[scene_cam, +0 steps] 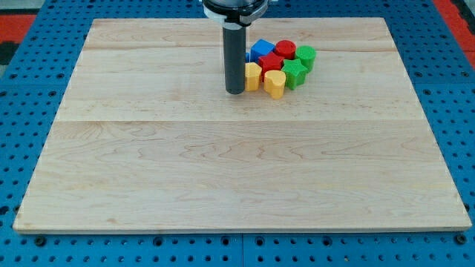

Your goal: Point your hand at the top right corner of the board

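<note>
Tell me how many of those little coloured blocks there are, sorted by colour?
Yellow: 2, one beside my tip, one heart-shaped.
Red: 2, one round, one below it.
Green: 2, one star-like, one at the view's right.
Blue: 2 show; the rod may hide more.
Total: 8 on the board.

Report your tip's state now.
My tip: a bare rod, holding nothing, on the board just left of the yellow block in the cluster.
</note>
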Available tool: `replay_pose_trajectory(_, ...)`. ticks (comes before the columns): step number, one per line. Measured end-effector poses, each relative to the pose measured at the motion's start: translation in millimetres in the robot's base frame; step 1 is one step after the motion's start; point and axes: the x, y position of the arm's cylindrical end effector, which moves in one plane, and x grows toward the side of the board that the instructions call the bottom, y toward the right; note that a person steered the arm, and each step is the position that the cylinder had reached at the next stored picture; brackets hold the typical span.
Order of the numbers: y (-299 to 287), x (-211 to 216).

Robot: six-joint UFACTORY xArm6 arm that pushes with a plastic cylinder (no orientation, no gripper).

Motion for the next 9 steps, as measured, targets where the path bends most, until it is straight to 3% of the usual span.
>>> replay_pose_trajectory(1,0.0,6.3)
replay_pose_trajectory(2,13.2,41.7)
replay_pose_trajectory(3,73.4,60.8)
replay_pose_trajectory(4,168.5,28.7)
replay_pose_trajectory(6,291.8,-67.5)
replay_pose_trajectory(8,305.5,-161.8)
replay_pose_trajectory(9,288.9,-167.9)
